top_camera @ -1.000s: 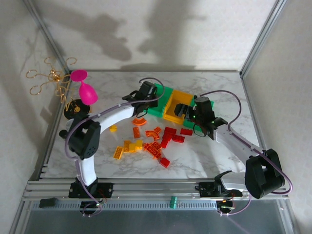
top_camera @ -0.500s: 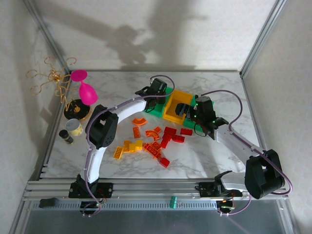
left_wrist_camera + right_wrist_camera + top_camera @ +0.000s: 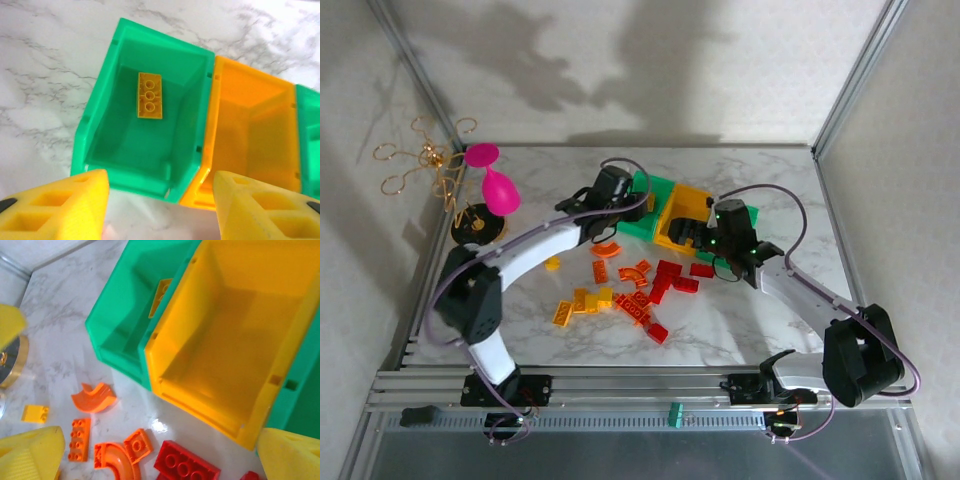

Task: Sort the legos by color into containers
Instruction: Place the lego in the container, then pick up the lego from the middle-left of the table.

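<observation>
Fingers (image 3: 60, 205) of the left gripper (image 3: 160, 182) stand wide apart at the bottom of the left wrist view, with nothing between them. Above them we see the containers (image 3: 207, 115). The left green bin (image 3: 95, 130) takes the middle of the frame, and one yellow brick (image 3: 150, 95) lies flat on its floor, in the upper part. The yellow-orange bin (image 3: 250, 130) is joined to its right side, and a strip of the right green bin (image 3: 311, 135) shows at the right edge.

In the right wrist view the right gripper (image 3: 161, 440) is open as well; its yellow fingers (image 3: 30, 455) sit in the two lower corners and they hold nothing. The yellow-orange bin takes the upper right and the left green bin touches it on the left. The yellow brick shows inside the green one, partly behind the orange rim. Below the bins lie an orange arch (image 3: 94, 396), a small yellow piece (image 3: 35, 413), an orange flat brick (image 3: 80, 438) and a red brick (image 3: 186, 467).

In the top view the left gripper hangs at the left edge of the left green bin and the right gripper at the lower edge of the yellow-orange bin. The loose legos (image 3: 668, 272), orange, yellow and red, lie scattered on the marble table (image 3: 740, 320) below the bins.
</observation>
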